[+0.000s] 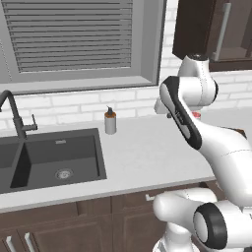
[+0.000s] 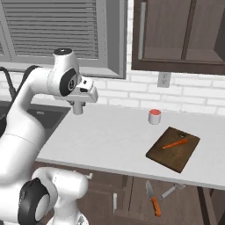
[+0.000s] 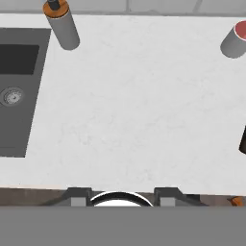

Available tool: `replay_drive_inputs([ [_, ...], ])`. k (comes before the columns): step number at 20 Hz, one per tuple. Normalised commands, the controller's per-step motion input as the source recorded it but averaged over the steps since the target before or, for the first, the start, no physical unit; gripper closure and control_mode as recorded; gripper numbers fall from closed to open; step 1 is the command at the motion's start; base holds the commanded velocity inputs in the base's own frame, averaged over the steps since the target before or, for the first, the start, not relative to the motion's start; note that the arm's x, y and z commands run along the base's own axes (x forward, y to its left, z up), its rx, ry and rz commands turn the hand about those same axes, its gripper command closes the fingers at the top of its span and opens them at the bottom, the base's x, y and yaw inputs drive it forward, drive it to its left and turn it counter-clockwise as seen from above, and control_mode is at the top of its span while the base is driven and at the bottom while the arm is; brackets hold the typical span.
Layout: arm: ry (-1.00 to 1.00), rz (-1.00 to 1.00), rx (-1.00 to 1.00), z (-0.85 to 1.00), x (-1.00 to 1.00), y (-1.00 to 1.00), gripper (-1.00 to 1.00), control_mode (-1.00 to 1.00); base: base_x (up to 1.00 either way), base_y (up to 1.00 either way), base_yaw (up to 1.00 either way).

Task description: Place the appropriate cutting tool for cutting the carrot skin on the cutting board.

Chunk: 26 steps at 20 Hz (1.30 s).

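the cutting tools, an orange-handled knife (image 2: 153, 198) and a slim grey peeler (image 2: 168, 191), lie at lower centre-right below the white counter (image 2: 114, 140). we hold the gripper (image 2: 78, 108) at upper left, well apart; we cannot tell its opening. the dark brown wooden cutting board (image 2: 173, 149) carries the slim orange carrot (image 2: 175, 143) diagonally.

Grey soap dispenser (image 1: 110, 121) with brown collar upright on white counter (image 1: 142, 152), near dark sink (image 1: 49, 160) and black faucet (image 1: 15, 115). Red-topped cup (image 2: 154, 116) by brick wall. Slatted window (image 1: 74, 37) above; dark cabinets (image 2: 180, 35) overhead.
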Motion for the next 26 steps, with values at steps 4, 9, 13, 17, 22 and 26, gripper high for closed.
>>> replay_drive_inputs([
  [4, 0.0, -0.02, 0.0, -0.01, -0.09, -0.06, -1.0, -1.0, 0.0, 0.0, 0.0],
  [9, 0.03, -0.13, 0.2, -0.28, -0.42, -0.89, -1.0, -1.0, 0.0, 0.0, 0.0],
  [13, 0.14, -0.16, 0.23, -0.55, -0.27, -1.0, -1.0, -1.0, 0.0, 0.0, 0.0],
  [17, 0.21, -0.08, 0.21, -0.76, -0.25, -1.0, -1.0, -1.0, 0.0, 0.0, 0.0],
  [22, 0.08, -0.01, 0.04, -0.9, -0.43, -1.0, -1.0, -1.0, 0.0, 0.0, 0.0],
  [26, 0.06, -0.01, 0.0, -0.56, -0.44, -0.98, -1.0, -1.0, 0.0, 0.0, 0.0],
])
